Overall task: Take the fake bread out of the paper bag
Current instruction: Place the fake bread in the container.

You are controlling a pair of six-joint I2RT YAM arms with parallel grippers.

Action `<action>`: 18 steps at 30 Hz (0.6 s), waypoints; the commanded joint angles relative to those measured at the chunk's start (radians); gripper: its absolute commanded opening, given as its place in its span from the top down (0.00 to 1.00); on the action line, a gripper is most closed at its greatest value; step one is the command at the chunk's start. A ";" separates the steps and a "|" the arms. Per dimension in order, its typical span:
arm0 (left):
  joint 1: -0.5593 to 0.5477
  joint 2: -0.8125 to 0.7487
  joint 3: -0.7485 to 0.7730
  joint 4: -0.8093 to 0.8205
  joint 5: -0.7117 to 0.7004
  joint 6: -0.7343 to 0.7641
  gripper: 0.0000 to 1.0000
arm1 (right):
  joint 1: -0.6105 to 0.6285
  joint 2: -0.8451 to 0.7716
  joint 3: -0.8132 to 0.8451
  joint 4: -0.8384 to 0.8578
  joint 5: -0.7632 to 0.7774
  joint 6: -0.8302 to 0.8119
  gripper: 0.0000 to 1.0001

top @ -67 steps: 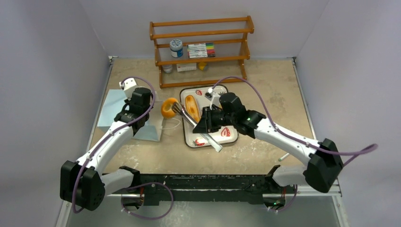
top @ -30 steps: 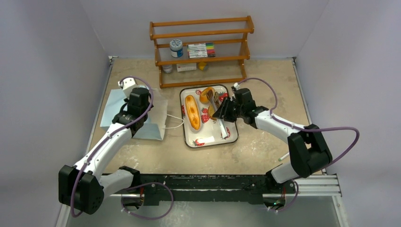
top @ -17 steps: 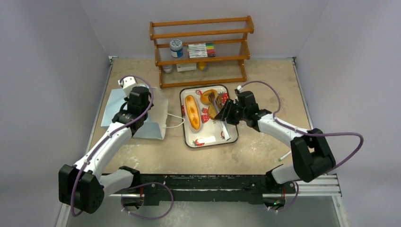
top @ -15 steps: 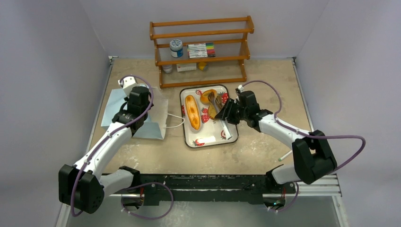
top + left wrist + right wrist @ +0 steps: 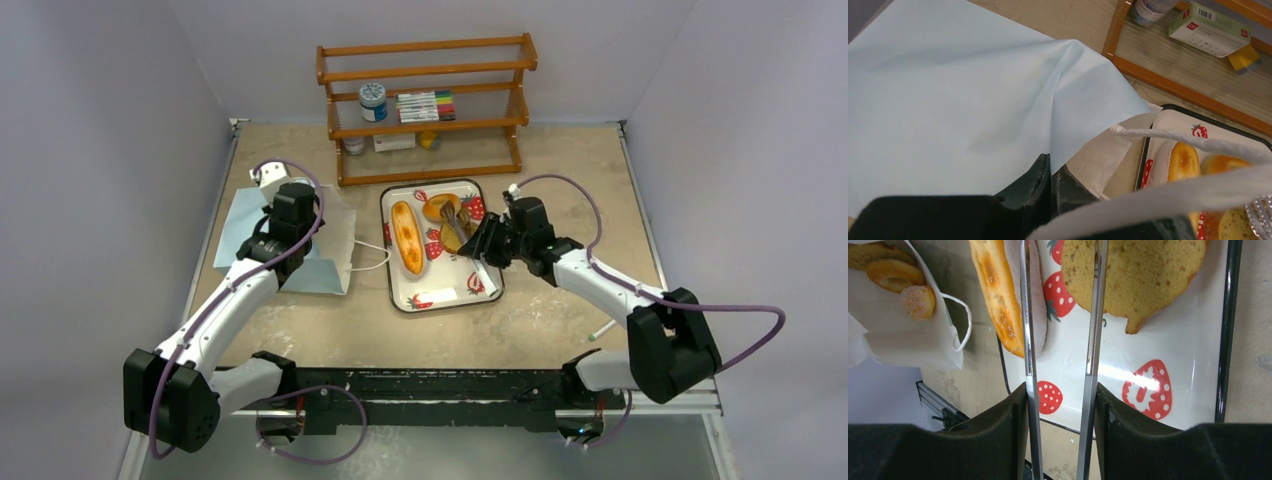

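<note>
The light blue paper bag (image 5: 238,228) lies on its side at the table's left, mouth toward the tray. My left gripper (image 5: 284,238) is shut on its upper edge (image 5: 1050,167). The strawberry tray (image 5: 480,290) holds the long golden loaf (image 5: 406,237), an orange-brown ring (image 5: 438,208) and a tan spongy round piece (image 5: 1138,275). My right gripper (image 5: 483,247) holds metal tongs (image 5: 1094,315), whose open, empty arms reach over the tray. In the right wrist view the bag's white inside (image 5: 908,335) still holds a ring (image 5: 893,272), a sugared pinkish piece (image 5: 918,301) and another brown piece (image 5: 865,254).
A wooden shelf (image 5: 425,100) with a jar, markers and small boxes stands at the back, just behind the tray. The bag's white cord handle (image 5: 372,258) lies between bag and tray. A thin white stick (image 5: 600,332) lies near the right arm's base.
The tongs carried an orange ring from the bag's mouth to the back of the tray and let it go. The right gripper then drew back slightly. The left gripper kept hold of the bag.
</note>
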 commanded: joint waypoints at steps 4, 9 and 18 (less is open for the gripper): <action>0.005 -0.033 0.045 0.026 0.008 0.011 1.00 | -0.004 -0.077 -0.007 -0.008 0.034 0.032 0.52; 0.005 -0.035 0.044 0.025 0.006 0.013 1.00 | -0.004 -0.125 -0.024 -0.023 0.067 0.048 0.52; 0.005 -0.030 0.049 0.028 0.011 0.023 1.00 | -0.004 -0.171 -0.036 -0.045 0.075 0.048 0.53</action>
